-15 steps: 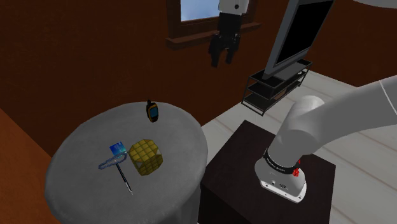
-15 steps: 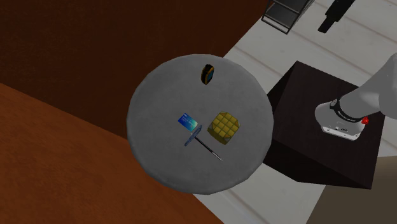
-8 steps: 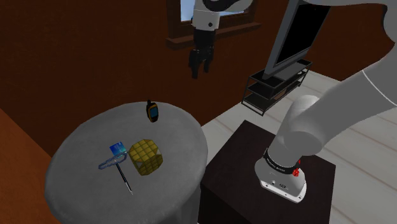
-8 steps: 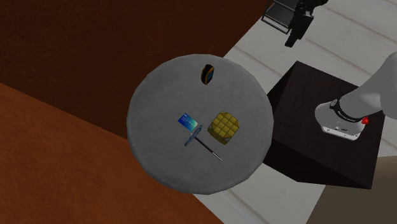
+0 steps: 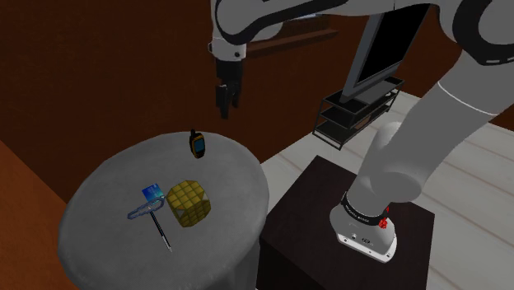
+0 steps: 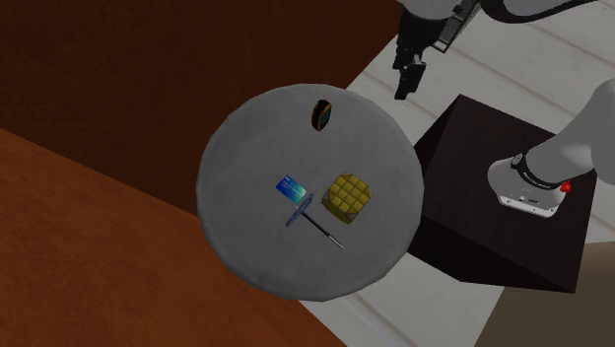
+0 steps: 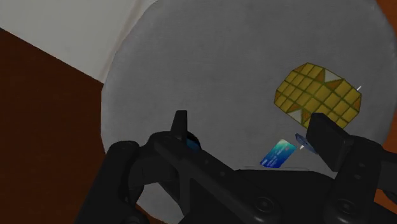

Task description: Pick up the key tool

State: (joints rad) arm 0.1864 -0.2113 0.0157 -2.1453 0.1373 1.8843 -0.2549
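The key tool [image 5: 153,217] lies on the round grey table [image 5: 107,239], a thin dark shaft with a blue-grey loop at one end. It also lies just below a blue card and a yellow cube in the second exterior view [image 6: 313,221]. A small blue piece of the key tool [image 7: 301,144] peeks out by one finger in the wrist view. My gripper [image 5: 224,102] hangs high above the table's far edge, well away from the tool. It hovers past the table rim in the second exterior view [image 6: 404,85]. The gripper [image 7: 253,135] is open, with nothing between its fingers.
A yellow gridded cube [image 5: 189,203] and a blue card [image 5: 151,192] lie right beside the tool. A black and orange handheld device [image 5: 197,143] stands near the far rim. The dark stand [image 5: 329,214] adjoins the table; a TV on a black rack [image 5: 356,107] stands behind.
The arm has swung the gripper toward the shoulder view's left and lower, from near the window to above the table's far edge. The things on the table have not moved.
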